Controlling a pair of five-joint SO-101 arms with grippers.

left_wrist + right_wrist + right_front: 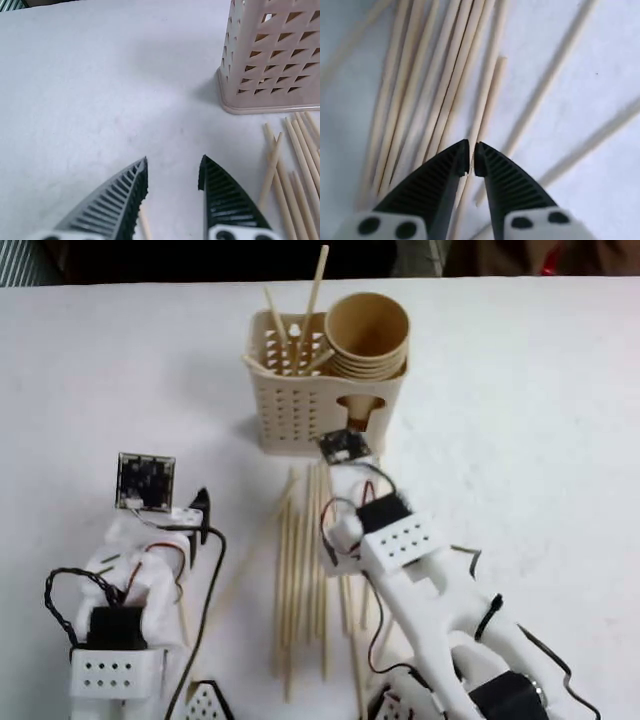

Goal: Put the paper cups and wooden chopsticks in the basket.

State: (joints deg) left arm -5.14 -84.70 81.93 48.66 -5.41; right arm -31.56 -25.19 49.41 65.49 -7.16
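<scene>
your left gripper (172, 167) hangs open over the table (75, 75) near the basket (300, 420). your right gripper (471, 150) is all but closed just above the loose chopsticks (300, 570) lying before the basket; the paper cups (368, 335) sit stacked inside it.

Left arm (120, 590): white printed shell, chunky and rounded, and there's a black motor (108, 625) sunk into it.
Left perforated block (112, 672): white face, rows of small round holes.
Left cables (60, 605): black, looping off the side of the shell.
Left camera board (146, 480): dark square, pale rim.
Left hand (172, 172): mismatched pair here, a grey finger (117, 200) and a black finger (225, 200), both pointed and ribbed.
Right arm (440, 620): white again, long blocky segments, with a black band near its base.
Right perforated plate (402, 540): white, dotted with holes, a black motor block beside it.
Right cables (335, 515): thin black loops.
Right hand (471, 150): both fingers black and ribbed, on a pale base with dark round holes.
</scene>
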